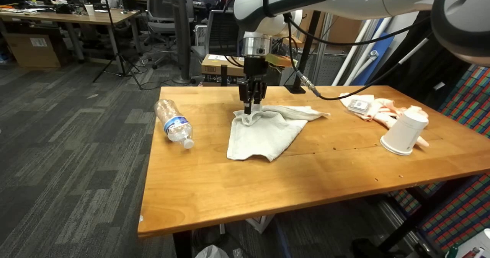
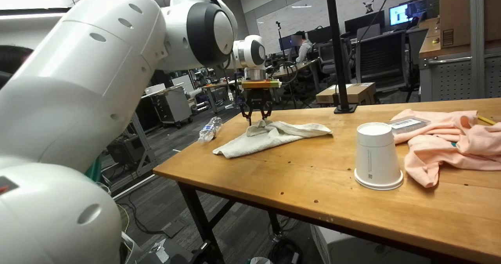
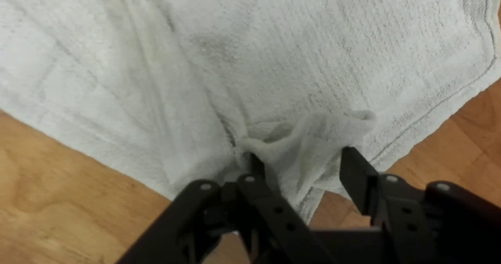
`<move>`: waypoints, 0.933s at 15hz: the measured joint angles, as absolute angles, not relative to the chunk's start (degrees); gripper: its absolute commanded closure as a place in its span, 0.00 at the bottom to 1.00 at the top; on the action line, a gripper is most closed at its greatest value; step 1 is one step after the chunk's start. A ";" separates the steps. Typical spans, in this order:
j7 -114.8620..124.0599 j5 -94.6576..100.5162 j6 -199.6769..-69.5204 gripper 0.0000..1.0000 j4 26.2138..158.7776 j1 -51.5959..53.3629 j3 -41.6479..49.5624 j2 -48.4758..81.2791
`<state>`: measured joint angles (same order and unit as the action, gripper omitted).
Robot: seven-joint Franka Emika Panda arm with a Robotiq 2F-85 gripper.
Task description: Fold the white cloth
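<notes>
White cloth (image 1: 264, 137) lies on the desk (image 1: 214, 189), between a clear plastic bottle (image 1: 168, 114) and a white paper cup (image 2: 375, 160). Your hand (image 3: 303, 165) is down at its bunched part: fingers (image 3: 358, 181) spread, one either side of a raised fold that sits loose in the gap. Wrist view: one fingertip tucked partly behind the fold; whether the other touches, you cannot tell.

Containers. Bottle: on its side at the desk's edge, white cap (image 1: 188, 143) on, blue label (image 1: 177, 123) round the middle, walls crinkled; you cannot tell if any liquid is inside. Cup: upside down, tapered, rolled rim on the wood, so its inside is hidden from you. Flat see-through case (image 2: 421, 123) with a barcode sticker (image 2: 405, 123), lying on peach fabric (image 2: 458, 154); contents too small to make out. Cardboard box (image 1: 222, 64) beyond the desk; you can't see into it.

Textures. Your cloth is a napped, towel-like weave with a stitched hem; in an exterior view its near part spreads flat to corners, while the far side is gathered into a ridge that narrows to a tip. Desk: honey-coloured wood, small dark holes. Peach fabric: smooth, heaped in soft folds just beside the cup.
</notes>
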<state>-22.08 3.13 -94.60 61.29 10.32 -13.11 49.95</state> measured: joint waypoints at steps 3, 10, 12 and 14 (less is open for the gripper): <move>-21.98 3.25 -95.52 0.00 62.38 7.68 -11.64 48.02; -21.69 3.63 -98.42 0.00 66.49 1.19 -4.91 44.59; -21.21 3.66 -99.04 0.00 68.24 0.42 -3.88 44.60; -20.20 3.66 -100.32 0.00 70.22 0.05 -3.34 44.61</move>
